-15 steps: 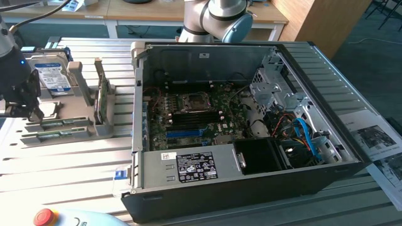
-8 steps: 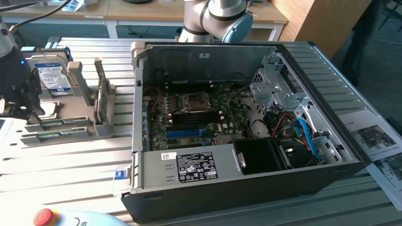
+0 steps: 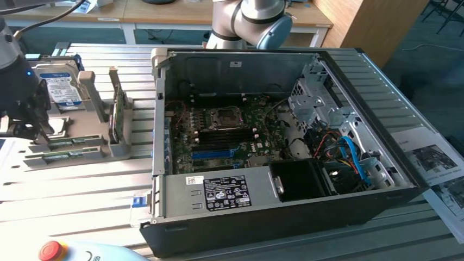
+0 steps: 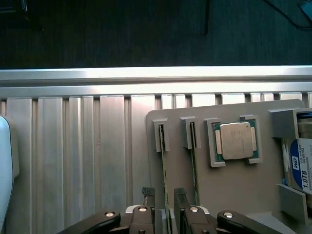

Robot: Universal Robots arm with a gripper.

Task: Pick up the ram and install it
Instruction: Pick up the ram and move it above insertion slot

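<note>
Two rams, thin green boards, stand on edge in slots of a grey holder. My gripper hangs just above the holder, open. Its two fingertips straddle the top edge of one ram without pinching it. The other ram stands parallel, just outside the second fingertip. In the exterior view my gripper is at the far left over the holder, well away from the open computer case. The motherboard, with its blue slot strip, lies inside the case.
A silver processor sits in a holder recess beside the rams, with a blue-labelled hard drive past it. Another green board stands upright on the holder. The table is ribbed aluminium. A red stop button is at the front; papers lie at the exterior view's right.
</note>
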